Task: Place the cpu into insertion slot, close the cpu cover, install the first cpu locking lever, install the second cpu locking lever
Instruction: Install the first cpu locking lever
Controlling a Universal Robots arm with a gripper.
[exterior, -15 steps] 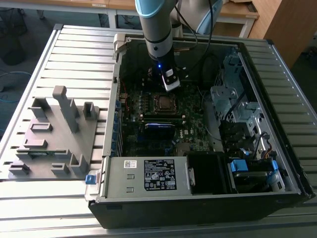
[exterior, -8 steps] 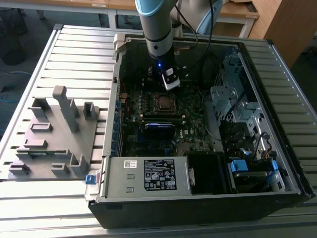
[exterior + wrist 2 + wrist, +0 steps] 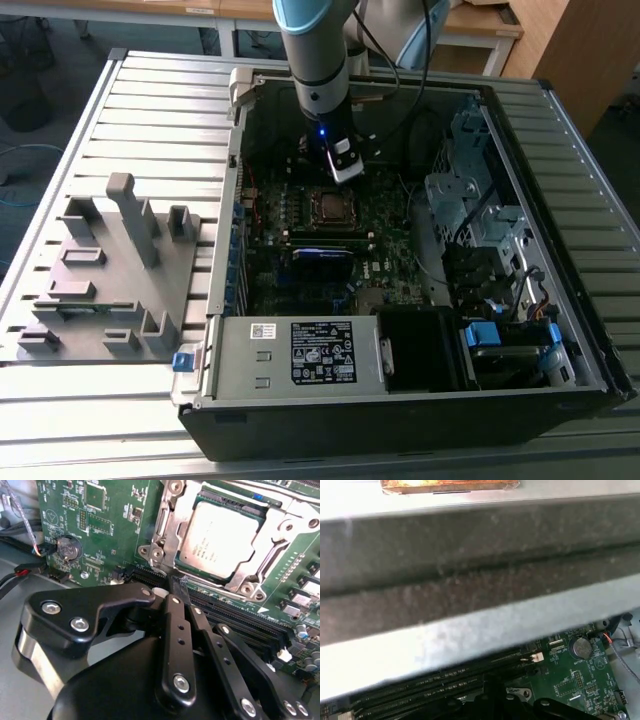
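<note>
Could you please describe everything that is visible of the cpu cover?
The cpu cover is a thin frame of shiny, silvery metal with a large square window. It lies flat and closed, and the dull grey top of the cpu shows through the window. Screws sit by its corners, on the green circuit board. In the exterior view it appears as a small square near the middle of the board. The gripper hangs beside it and does not touch it.

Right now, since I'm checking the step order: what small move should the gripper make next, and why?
Probably nudge the shut gripper toward the locking lever beside the cpu cover and press there. The cpu already lies under that lowered cover, and the tip hovers just beside it.
</note>
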